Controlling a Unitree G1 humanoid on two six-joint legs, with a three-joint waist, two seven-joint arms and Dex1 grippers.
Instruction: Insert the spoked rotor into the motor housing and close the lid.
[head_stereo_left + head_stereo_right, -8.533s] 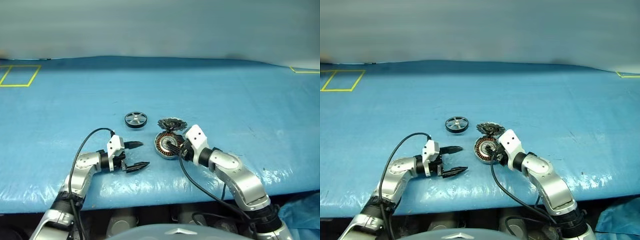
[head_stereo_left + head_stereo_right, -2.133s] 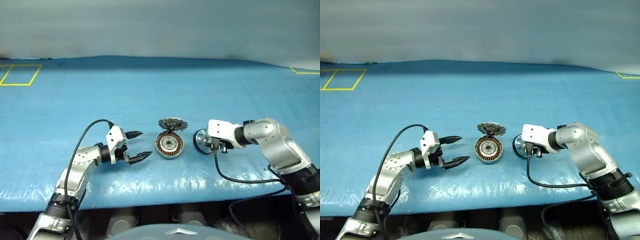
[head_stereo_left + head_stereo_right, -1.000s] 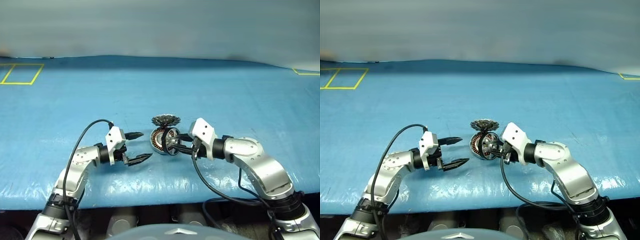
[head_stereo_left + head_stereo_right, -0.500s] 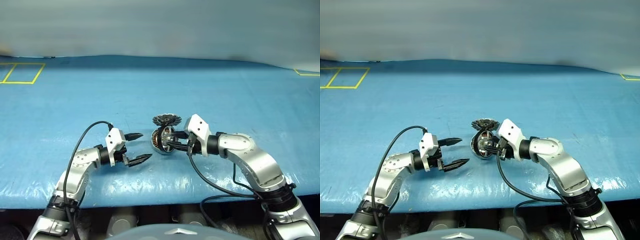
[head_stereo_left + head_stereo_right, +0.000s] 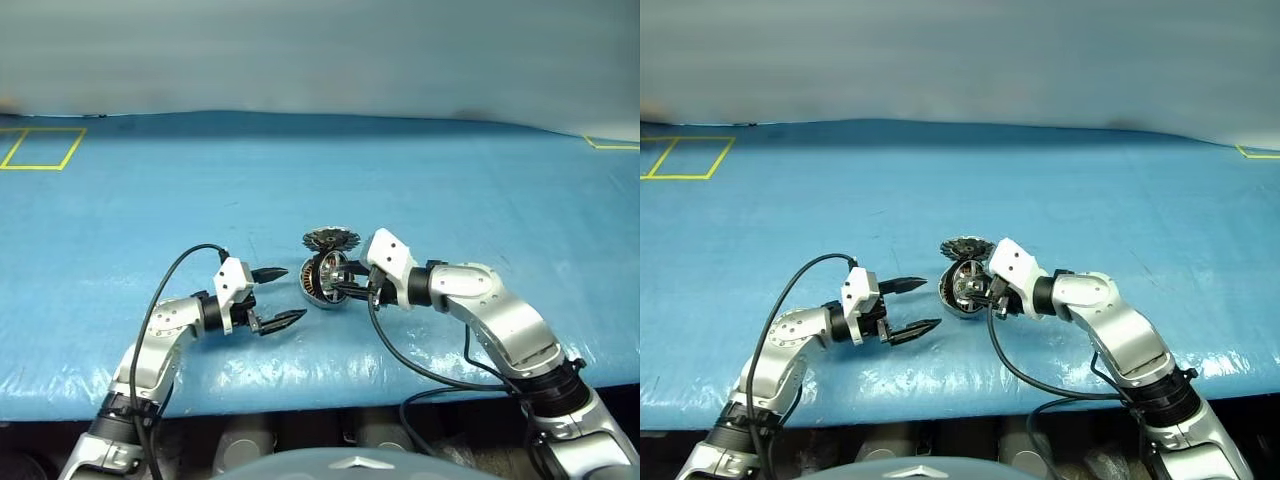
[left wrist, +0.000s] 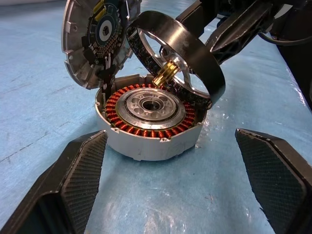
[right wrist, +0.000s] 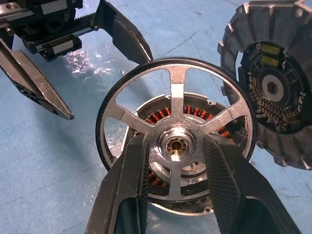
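Gripping the spoked rotor tilted above the motor housing, the right gripper hides part of the copper windings; the lid stands open; the left gripper gapes wide nearby, empty; wrinkled blue sheet covers the table

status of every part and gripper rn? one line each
spoked rotor: held tilted over the housing, not yet seated
motor housing: on the blue table cover, open, copper windings exposed
lid: swung up on its hinge, inner face showing
right gripper: shut on the rotor's hub
left gripper: open, empty, beside the housing
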